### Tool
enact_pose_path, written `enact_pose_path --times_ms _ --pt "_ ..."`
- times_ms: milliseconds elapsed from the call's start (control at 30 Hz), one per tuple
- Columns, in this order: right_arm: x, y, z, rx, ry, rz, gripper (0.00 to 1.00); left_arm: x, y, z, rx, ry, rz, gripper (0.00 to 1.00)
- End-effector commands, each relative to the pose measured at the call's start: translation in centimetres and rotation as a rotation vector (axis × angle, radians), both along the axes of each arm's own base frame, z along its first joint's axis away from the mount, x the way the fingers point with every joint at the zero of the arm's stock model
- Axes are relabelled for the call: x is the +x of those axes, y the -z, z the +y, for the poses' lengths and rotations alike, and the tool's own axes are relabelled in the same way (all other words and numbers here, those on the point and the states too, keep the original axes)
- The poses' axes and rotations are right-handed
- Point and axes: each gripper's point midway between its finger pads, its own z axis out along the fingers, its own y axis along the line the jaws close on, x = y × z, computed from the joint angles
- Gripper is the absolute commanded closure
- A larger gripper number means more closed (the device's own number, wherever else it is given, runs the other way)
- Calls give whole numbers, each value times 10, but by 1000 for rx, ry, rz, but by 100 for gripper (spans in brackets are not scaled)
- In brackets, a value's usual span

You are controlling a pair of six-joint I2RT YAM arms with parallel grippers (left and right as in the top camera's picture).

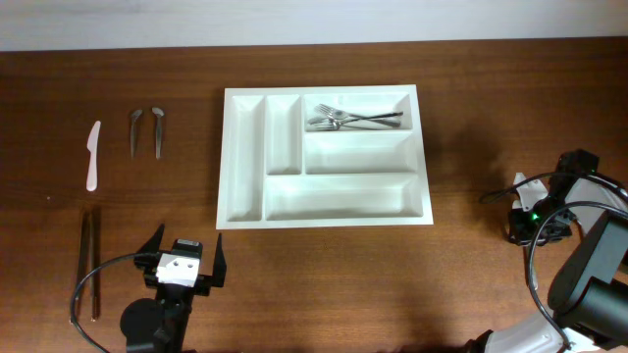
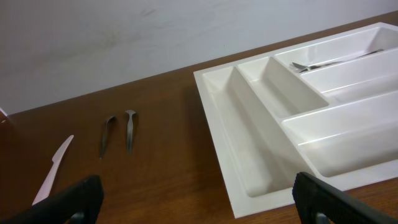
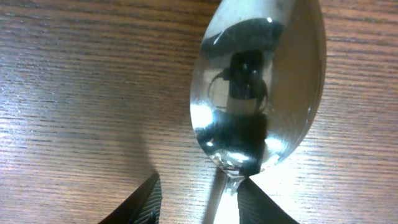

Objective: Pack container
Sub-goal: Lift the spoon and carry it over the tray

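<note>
Spoon [image 3: 258,93], right fingers [image 3: 140,202] astride its neck, grip unclear, left fingers [image 2: 68,202] spread wide, tray [image 1: 324,224] with forks [image 1: 353,119] top right

Dark wooden table [image 1: 510,108] against a white wall [image 2: 124,37].

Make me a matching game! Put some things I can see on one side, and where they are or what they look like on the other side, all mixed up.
Things:
1. forks
2. white knife
3. big spoon
4. left pincer

Places or states:
A. wide open, holding nothing
B. on the table, left of the tray
C. in the tray's top right compartment, seen from overhead
D. its neck between the fingers of the right pincer

Pairs: 1-C, 2-B, 3-D, 4-A.
</note>
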Motion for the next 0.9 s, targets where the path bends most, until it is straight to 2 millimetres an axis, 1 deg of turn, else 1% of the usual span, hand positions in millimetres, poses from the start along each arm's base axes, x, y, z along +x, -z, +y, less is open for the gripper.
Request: enact_pose_path --times_ms 0,67,233,400,567,633,733,867 --pt "-25 18 -5 -47 3 113 67 0 2 0 -1 -2 4 1" --pt "-25 18 -5 -47 3 113 71 0 2 0 -2 -2 4 1" --pt "-25 18 -5 -47 3 113 72 0 2 0 -2 -2 4 1" --pt "-25 18 -5 -47 3 113 82 0 2 0 -2 -2 4 1" --pt "-24 18 -5 -49 10 109 83 0 2 0 -2 -2 4 1" --pt "-24 18 -5 -49 10 109 85 0 2 0 -2 -2 4 1" --pt "-23 18 -5 -50 10 106 94 0 2 0 -2 -2 4 1" --pt "-18 17 -4 -42 11 91 96 0 2 0 -2 -2 4 1"
